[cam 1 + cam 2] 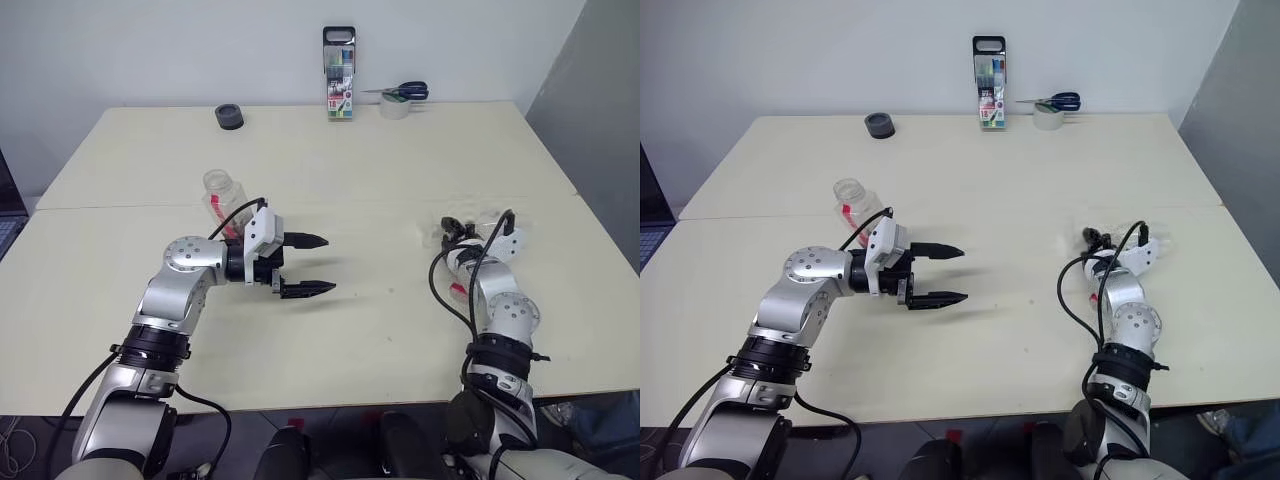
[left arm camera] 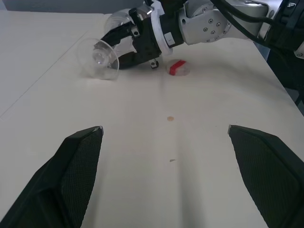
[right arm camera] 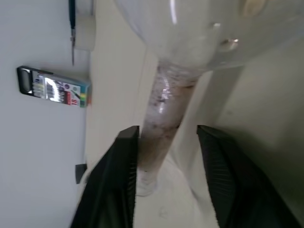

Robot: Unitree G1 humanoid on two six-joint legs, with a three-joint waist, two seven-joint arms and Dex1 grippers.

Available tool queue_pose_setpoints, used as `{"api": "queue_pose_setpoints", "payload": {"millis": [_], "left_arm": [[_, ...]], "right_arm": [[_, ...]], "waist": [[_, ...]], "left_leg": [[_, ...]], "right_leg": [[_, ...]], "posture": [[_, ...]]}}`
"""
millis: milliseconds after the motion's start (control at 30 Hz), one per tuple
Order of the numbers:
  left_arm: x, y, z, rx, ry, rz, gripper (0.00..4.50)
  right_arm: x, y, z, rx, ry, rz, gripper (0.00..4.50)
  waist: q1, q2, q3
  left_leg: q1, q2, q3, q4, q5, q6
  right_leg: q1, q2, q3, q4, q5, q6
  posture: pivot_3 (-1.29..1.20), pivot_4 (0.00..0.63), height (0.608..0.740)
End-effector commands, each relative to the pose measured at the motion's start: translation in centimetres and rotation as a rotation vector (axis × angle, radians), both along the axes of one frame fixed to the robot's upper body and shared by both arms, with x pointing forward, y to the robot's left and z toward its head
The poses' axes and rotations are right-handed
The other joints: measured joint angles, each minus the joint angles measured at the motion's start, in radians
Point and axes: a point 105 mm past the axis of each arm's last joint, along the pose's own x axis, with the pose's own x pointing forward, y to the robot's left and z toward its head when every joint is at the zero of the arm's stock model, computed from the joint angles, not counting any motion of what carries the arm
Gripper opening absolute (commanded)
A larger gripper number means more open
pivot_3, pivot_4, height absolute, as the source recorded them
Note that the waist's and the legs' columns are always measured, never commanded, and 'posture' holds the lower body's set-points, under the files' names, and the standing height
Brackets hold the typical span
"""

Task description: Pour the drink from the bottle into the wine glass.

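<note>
Between the right pincer's closing fingers lies the toppled wine glass's stem, unclamped; left pincer gapes empty before the bottle; next: clamp, stand glass upright.

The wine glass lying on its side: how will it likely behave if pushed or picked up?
The wine glass rests on its round bowl and foot, so a push would probably roll it. Its thin stem looks fragile, and the smooth clear surface may slip in a grip.
</note>
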Motion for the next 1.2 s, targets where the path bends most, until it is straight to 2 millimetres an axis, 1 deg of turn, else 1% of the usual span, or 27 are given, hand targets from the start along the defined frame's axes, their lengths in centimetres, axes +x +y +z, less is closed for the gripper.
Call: {"api": "queue_pose_setpoints", "payload": {"millis": [33,67,100,167,200,233,267,300,433,467,567,733,800,900,967,1033,1067,1133,1200], "left_arm": [[-0.1,-0.4,1.1,-0.005,-0.042,-0.016,4.50],[-0.1,-0.4,1.1,-0.005,-0.042,-0.014,4.50],[0.0,-0.4,1.0,-0.005,-0.042,-0.013,4.50],[0.0,-0.3,1.0,-0.005,-0.041,-0.008,4.50],[-0.1,-0.3,1.0,-0.006,-0.041,-0.005,4.50],[-0.1,-0.3,1.0,-0.007,-0.039,0.000,4.50],[-0.1,-0.3,1.0,-0.008,-0.037,0.003,4.50],[-0.2,-0.2,0.9,-0.007,-0.034,0.007,4.50],[-0.5,-0.2,0.7,-0.006,-0.024,0.016,4.50],[-0.6,-0.2,0.7,-0.006,-0.021,0.021,4.50],[-0.8,-0.2,0.4,-0.009,-0.005,0.034,4.50],[-1.0,0.1,-0.1,-0.013,0.012,0.074,4.50],[-0.9,0.4,-0.2,-0.015,0.005,0.110,4.50],[-0.4,1.3,-0.3,-0.042,-0.018,0.219,4.50],[-0.2,2.2,-0.6,-0.060,-0.017,0.310,4.50],[-0.4,3.1,-1.0,-0.063,-0.026,0.386,4.50],[-0.7,3.6,-1.2,-0.062,-0.036,0.432,4.50],[-1.0,4.3,-1.4,-0.064,-0.047,0.492,4.50],[-1.7,4.5,-1.5,-0.070,-0.042,0.518,4.50]], "right_arm": [[0.0,0.0,0.0,0.004,-0.008,0.001,0.83],[0.0,0.0,0.1,0.002,-0.017,0.007,0.47],[0.0,0.0,0.3,-0.003,-0.026,0.014,0.22],[-0.2,0.2,0.7,-0.046,-0.048,0.040,0.15],[-0.4,0.5,1.0,-0.121,-0.069,0.070,0.15],[-0.6,0.9,1.3,-0.232,-0.088,0.109,0.15],[-0.9,1.4,1.5,-0.350,-0.107,0.150,0.15],[-1.3,1.9,1.3,-0.507,-0.123,0.194,0.15],[-2.8,3.4,-1.1,-0.979,-0.144,0.341,0.15],[-3.3,3.9,-2.0,-1.069,-0.151,0.382,0.15],[-4.5,4.9,-3.9,-1.230,-0.172,0.460,0.15],[-5.1,5.4,-6.2,-1.306,-0.152,0.506,0.15],[-4.9,5.5,-6.2,-1.311,-0.182,0.497,0.15],[-4.2,6.0,-4.7,-1.373,-0.293,0.479,0.15],[-3.6,6.7,-2.8,-1.368,-0.379,0.463,0.15],[-3.1,7.9,-1.0,-1.366,-0.475,0.458,0.15],[-2.9,8.9,-0.3,-1.358,-0.520,0.481,0.15],[-2.7,10.5,0.2,-1.345,-0.573,0.528,0.15],[-2.4,12.0,0.2,-1.332,-0.608,0.580,0.15]], "waist": [[0.000,0.000,0.000],[0.000,0.000,0.000],[0.000,0.000,0.000],[0.002,0.000,0.000],[0.002,0.000,0.000],[0.002,0.000,0.000],[0.002,0.000,0.000],[0.001,0.000,0.000],[0.002,0.001,-0.001],[0.002,0.000,-0.001],[0.003,-0.001,-0.001],[0.004,-0.003,-0.003],[0.004,-0.004,-0.005],[0.004,-0.005,-0.005],[0.002,-0.005,-0.005],[-0.003,-0.005,-0.005],[-0.005,-0.005,-0.005],[-0.007,-0.004,-0.004],[-0.003,-0.004,-0.004]], "left_leg": [[0.000,0.000,0.000,0.000,0.000,0.000],[0.000,0.000,0.000,0.000,0.000,0.000],[0.000,0.000,0.000,0.000,0.000,0.000],[0.000,0.000,-0.001,0.000,0.000,0.000],[0.000,0.000,-0.001,0.000,0.000,0.000],[0.000,0.000,-0.001,0.000,0.000,0.000],[0.000,0.000,-0.001,0.000,0.000,0.000],[0.000,-0.001,-0.001,0.000,0.000,0.000],[0.000,0.000,-0.001,0.000,0.000,0.000],[0.000,-0.001,-0.001,0.000,0.000,0.000],[0.000,0.000,-0.002,0.001,0.000,0.000],[0.000,0.000,-0.002,0.001,0.000,0.000],[0.001,0.000,-0.002,0.001,0.000,0.000],[0.002,0.000,-0.002,0.000,0.000,0.000],[0.003,0.001,-0.002,0.000,0.000,0.000],[0.004,0.001,-0.001,0.000,0.000,0.000],[0.004,0.002,-0.001,0.000,0.000,0.000],[0.004,0.003,0.000,0.000,0.000,0.000],[0.003,0.003,-0.001,0.000,0.000,0.000]], "right_leg": [[0.000,0.000,0.000,0.000,0.000,0.000],[0.000,0.000,0.000,0.000,0.000,0.000],[0.000,0.000,0.000,0.000,0.000,0.000],[0.000,0.000,-0.001,0.000,0.000,0.000],[0.000,0.000,0.000,0.000,0.000,0.000],[0.000,0.000,0.000,0.000,0.000,0.000],[0.000,0.000,0.000,-0.001,0.000,0.000],[0.000,0.000,0.000,-0.001,0.000,0.000],[0.000,0.000,0.000,-0.001,0.000,0.000],[0.000,0.000,-0.001,-0.001,0.000,0.000],[0.001,0.000,-0.001,-0.001,0.000,0.000],[0.002,0.000,-0.001,-0.001,0.000,0.000],[0.002,0.000,-0.002,-0.001,0.000,0.000],[0.003,0.000,-0.001,-0.002,0.000,0.000],[0.004,0.000,-0.001,-0.002,0.000,0.000],[0.004,0.001,0.000,-0.001,0.000,0.000],[0.003,0.001,0.000,-0.001,0.000,0.000],[0.002,0.002,0.001,-0.001,0.000,0.000],[0.001,0.002,0.000,0.000,0.000,0.000]], "posture": [[0.00,0.150,0.740],[0.00,0.150,0.740],[0.00,0.150,0.740],[0.00,0.150,0.740],[0.00,0.150,0.740],[0.00,0.150,0.740],[0.00,0.150,0.740],[0.00,0.150,0.740],[0.00,0.150,0.740],[0.00,0.150,0.740],[0.00,0.150,0.740],[0.00,0.150,0.740],[0.00,0.150,0.740],[0.00,0.150,0.740],[0.00,0.150,0.740],[0.00,0.150,0.740],[0.00,0.150,0.740],[0.00,0.150,0.740],[0.00,0.150,0.740]]}}
